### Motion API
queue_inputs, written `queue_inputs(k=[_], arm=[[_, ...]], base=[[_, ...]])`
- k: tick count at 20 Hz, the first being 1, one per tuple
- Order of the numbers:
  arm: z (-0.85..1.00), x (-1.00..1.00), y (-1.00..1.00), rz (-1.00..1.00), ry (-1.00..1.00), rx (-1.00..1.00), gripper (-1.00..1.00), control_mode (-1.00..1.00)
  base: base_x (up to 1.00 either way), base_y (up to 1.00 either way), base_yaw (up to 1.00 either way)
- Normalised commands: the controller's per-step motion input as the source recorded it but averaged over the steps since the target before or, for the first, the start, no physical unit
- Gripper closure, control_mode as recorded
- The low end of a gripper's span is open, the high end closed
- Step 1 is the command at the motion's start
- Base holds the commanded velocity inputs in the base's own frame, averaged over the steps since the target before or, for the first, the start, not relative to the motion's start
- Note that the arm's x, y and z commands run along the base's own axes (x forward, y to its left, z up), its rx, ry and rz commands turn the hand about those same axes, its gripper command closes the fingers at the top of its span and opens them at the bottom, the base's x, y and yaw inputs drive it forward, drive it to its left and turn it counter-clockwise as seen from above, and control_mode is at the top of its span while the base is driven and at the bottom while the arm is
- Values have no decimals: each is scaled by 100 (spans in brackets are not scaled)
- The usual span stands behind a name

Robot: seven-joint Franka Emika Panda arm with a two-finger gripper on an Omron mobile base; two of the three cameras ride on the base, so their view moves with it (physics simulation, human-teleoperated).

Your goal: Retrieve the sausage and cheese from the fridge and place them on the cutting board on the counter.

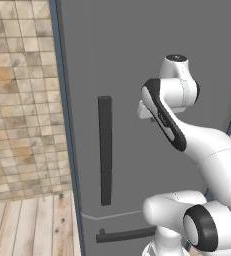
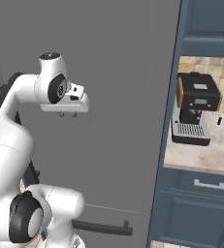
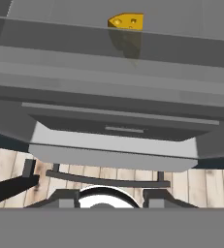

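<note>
Pincer [image 3: 105, 196] low in hand view, finger tips [image 3: 67, 197] barely visible, nothing between them; open or closed cannot be told. Hand [image 2: 67, 101] hangs in front of grey fridge [image 1: 137, 60], apart from door face. Cheese [image 3: 127, 21], yellow wedge, sits on grey inner shelf [image 3: 108, 53] above drawer [image 3: 118, 128]. Long dark vertical handle [image 1: 105, 150] left of arm. Beige tabletop [image 2: 205, 154] right of fridge carries black coffee machine [image 2: 195, 109].
</note>
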Motion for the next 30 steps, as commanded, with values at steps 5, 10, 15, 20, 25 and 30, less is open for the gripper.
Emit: queue_inputs(k=[5,10,15,20,25,30], arm=[[0,0,0,0,0,0,-100,100],[0,0,0,0,0,0,-100,100],[0,0,0,0,0,0,-100,100],[0,0,0,0,0,0,-100,100],[0,0,0,0,0,0,-100,100],[0,0,0,0,0,0,-100,100]], base=[[0,0,0],[0,0,0],[0,0,0],[-8,0,0],[-74,0,0],[-86,0,0]])
